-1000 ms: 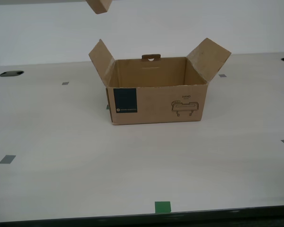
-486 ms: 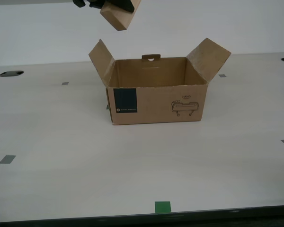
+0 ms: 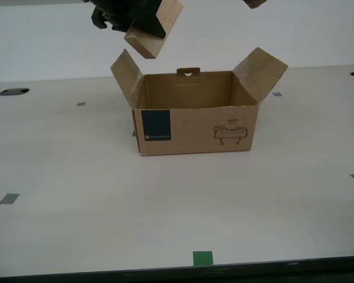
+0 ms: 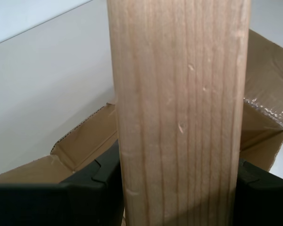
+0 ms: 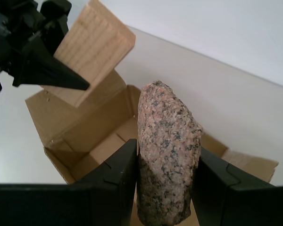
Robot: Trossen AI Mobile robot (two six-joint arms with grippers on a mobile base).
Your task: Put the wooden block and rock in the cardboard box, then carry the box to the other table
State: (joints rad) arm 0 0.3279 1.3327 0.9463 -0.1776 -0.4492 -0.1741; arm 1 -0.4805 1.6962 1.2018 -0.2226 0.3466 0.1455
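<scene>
From the exterior view, the cardboard box (image 3: pixel 194 121) sat open on the table (image 3: pixel 165 200), flaps up and nothing visible inside. Above its flap on the exterior view's left hung the wooden block (image 3: pixel 155 30), tilted, clamped in my second gripper (image 3: pixel 130 17). A scrap of the rock (image 3: pixel 255 3) peeked in at the top edge.

The second wrist view showed the block filling the frame, jaws closed on both its sides, the box just below.

The first wrist view had my first gripper (image 5: pixel 165 174) closed firmly on the speckled rock (pinkish-grey, rough), poised over the box's open mouth.

By my reckoning, both pieces were lifted but neither was in; both drops and the whole carry to the other table remained.
</scene>
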